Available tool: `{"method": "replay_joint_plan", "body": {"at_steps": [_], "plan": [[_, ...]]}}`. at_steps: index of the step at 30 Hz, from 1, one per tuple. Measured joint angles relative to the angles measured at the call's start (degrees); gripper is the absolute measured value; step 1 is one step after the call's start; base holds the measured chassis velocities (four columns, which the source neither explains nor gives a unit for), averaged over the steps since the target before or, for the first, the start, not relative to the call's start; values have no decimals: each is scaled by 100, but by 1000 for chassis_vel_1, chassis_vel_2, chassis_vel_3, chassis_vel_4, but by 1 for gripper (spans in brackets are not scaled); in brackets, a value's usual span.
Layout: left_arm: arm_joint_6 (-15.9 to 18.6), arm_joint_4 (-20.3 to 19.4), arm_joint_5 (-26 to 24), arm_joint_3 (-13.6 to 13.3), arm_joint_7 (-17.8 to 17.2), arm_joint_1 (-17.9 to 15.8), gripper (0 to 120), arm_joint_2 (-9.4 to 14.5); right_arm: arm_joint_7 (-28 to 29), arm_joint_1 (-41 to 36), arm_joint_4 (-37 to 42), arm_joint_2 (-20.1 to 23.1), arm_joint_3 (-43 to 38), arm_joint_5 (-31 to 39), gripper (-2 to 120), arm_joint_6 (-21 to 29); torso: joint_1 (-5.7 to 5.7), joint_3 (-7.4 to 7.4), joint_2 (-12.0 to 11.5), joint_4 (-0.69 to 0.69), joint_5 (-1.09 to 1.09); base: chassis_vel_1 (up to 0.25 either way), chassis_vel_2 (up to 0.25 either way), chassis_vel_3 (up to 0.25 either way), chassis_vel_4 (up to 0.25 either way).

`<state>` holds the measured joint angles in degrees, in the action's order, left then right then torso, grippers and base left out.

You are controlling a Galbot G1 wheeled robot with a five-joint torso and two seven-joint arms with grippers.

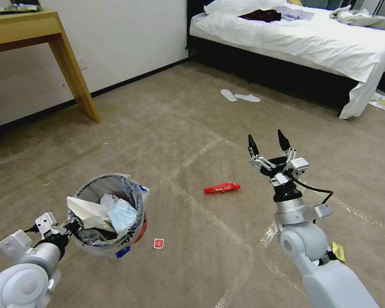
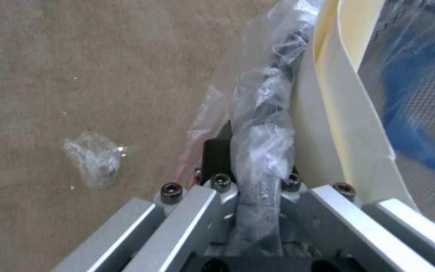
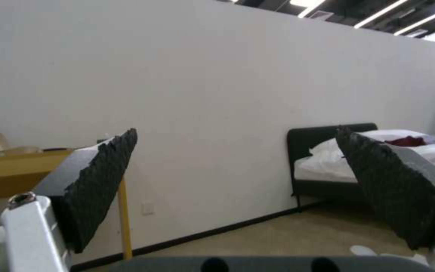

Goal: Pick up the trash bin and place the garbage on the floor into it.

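Closest in, low on the robot's left, the left tool (image 1: 70,226) is clamped on the near rim of the trash bin (image 1: 109,214). From the left wrist, its fingers (image 2: 217,156) pinch the bag-wrapped wire rim, with cream paper pressed against the inner side. The bin sits tilted toward the robot, red base showing at its lower right edge. Inside it lie folded white paper (image 1: 83,207), crumpled tissue and a pale blue face mask (image 1: 122,214). The clear liner, marked in blue, bunches over the rim.

Just beside the bin, on the floor (image 1: 179,265), lies a small red wrapper (image 1: 158,243). A scrap of clear plastic (image 2: 93,158) lies on the carpet near the bin, seen from the left wrist. By the right arm's elbow a yellow wrapper (image 1: 339,251) rests on the carpet.

Farther out, between the bin and the right arm, a long red wrapper (image 1: 222,188) lies beside a shiny tape line. The right tool (image 1: 267,143) hangs above the carpet to the right of that wrapper, pointing up and away, its black fingers (image 3: 102,177) spread wide with nothing between them.

Beyond that, a pair of white slippers (image 1: 239,96) lies near the bed (image 1: 312,42), which has clothes strewn on its white sheets. At the far left, a wooden surface (image 1: 25,28) stands against the white wall.
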<state>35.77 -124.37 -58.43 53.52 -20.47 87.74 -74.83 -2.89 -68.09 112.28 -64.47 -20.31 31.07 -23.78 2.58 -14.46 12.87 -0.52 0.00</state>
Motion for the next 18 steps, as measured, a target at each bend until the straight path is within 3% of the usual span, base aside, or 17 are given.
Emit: {"method": "replay_joint_plan", "body": {"at_steps": [18], "plan": [[0,-39,-3,4,3,2,1,-15,-58,-100,-12,-78,24,-110,100,-48,-2,1,0,-1,0,0,0,0,0]]}}
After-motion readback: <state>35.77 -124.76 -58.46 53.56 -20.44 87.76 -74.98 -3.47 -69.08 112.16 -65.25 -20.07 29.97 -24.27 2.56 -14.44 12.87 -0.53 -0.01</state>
